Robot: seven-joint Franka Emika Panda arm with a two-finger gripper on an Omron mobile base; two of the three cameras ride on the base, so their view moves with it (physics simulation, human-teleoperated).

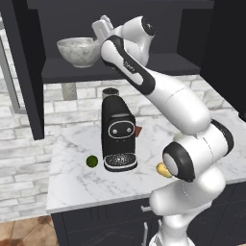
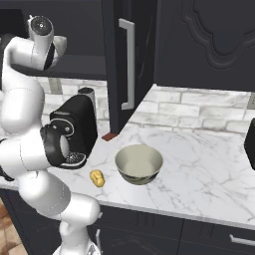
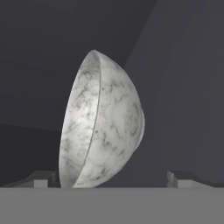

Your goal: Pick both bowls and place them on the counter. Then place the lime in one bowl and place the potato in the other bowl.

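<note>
Marbled white bowl (image 3: 103, 122) sits on the shelf (image 1: 144, 65) between wide-open jaws; a shallow grip could slip off its rim.

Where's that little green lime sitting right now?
In the left base view, the lime sits on the counter, just left of the black coffee machine.

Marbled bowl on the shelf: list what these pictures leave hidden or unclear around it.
- Marbled bowl: right base view, mostly hidden behind the arm.
- Gripper: left base view, fingertips hidden by the hand; contact with the bowl cannot be told.
- Potato: left base view, partly covered by the arm.
- Shelf: hand view, too dark.
</note>
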